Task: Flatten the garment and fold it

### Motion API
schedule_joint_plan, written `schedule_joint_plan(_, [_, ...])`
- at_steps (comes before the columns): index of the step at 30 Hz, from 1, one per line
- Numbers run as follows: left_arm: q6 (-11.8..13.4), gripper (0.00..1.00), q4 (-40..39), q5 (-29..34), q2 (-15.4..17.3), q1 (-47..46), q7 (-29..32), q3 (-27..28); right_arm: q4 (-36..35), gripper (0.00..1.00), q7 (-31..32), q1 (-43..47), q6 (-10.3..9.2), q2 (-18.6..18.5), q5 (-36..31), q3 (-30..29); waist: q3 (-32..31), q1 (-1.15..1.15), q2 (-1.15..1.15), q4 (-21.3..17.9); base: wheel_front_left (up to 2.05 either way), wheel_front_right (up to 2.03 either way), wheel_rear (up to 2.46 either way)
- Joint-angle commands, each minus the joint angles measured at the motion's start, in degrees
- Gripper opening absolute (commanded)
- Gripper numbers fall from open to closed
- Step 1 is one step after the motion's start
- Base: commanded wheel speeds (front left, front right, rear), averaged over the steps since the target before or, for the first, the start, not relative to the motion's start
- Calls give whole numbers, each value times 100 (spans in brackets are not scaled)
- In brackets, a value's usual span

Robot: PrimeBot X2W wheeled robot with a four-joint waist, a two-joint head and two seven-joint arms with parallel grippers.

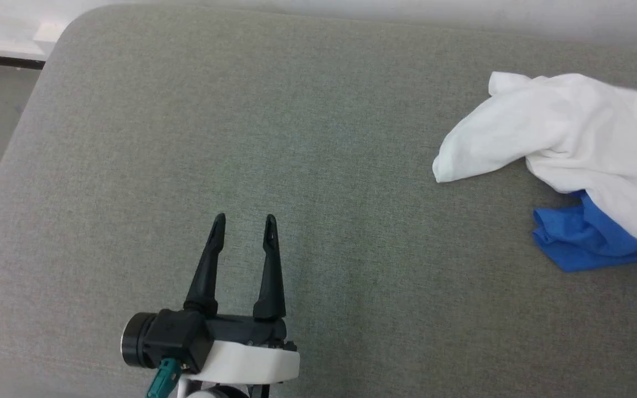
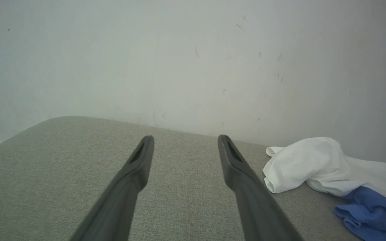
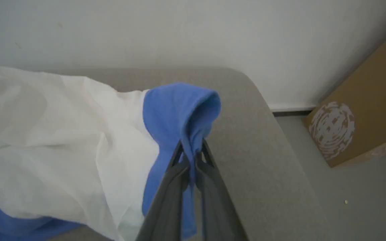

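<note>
The left gripper (image 1: pixel 244 221) hangs wide open and empty over the grey padded surface (image 1: pixel 130 138). To the right lies the crumpled T-shirt (image 1: pixel 573 132). The right gripper (image 3: pixel 192 149) is pinched on its blue sleeve (image 3: pixel 179 107). Flattening seems at its beginning, and next the left gripper probably must take another edge.

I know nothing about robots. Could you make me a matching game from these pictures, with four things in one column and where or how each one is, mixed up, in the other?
Things:
1. left gripper
2. right gripper
3. garment
4. cardboard box

Places or states:
a. on the floor
b. crumpled on the grey cushion
c. open, holding nothing
d. shut on a blue fold

Pairs: 1-c, 2-d, 3-b, 4-a
</note>
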Motion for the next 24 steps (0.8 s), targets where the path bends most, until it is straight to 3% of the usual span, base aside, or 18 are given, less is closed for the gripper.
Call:
schedule_joint_plan(1, [-56,100,21,35,-16,43,-27,26,100,0,155,424,-5,354,-38,-132,15,1,0,25,0,0,0])
schedule_joint_plan(4, [-64,100,24,33,-16,44,-27,23,169,0,403,1075,-5,874,-146,-224,26,1,0,34,0,0,0])
schedule_joint_plan(5, [-75,100,37,39,-16,40,-27,13,180,42,368,1152,-5,983,-185,-222,31,1,0,37,0,0,0])
schedule_joint_plan(6, [-87,100,51,49,-16,33,-27,7,160,100,269,1182,-5,1041,-247,-218,31,1,0,35,0,0,0])
schedule_joint_plan(9, [-95,100,72,68,-16,19,-27,22,-51,100,-39,1008,-5,1117,-256,-206,-1,1,0,1,0,0,0])
schedule_joint_plan(14, [-106,100,58,57,-16,31,-27,35,-920,100,-462,415,-5,860,20,131,-50,1,0,-24,0,0,0])
schedule_joint_plan(18, [-93,100,2,34,-16,22,-27,20,-1348,100,-180,-71,-5,624,180,555,59,1,0,-26,0,0,0])
schedule_joint_plan(24, [2,100,-107,2,-16,-132,-27,-94,-796,100,484,-930,-5,85,324,1392,430,1,0,50,0,0,0])
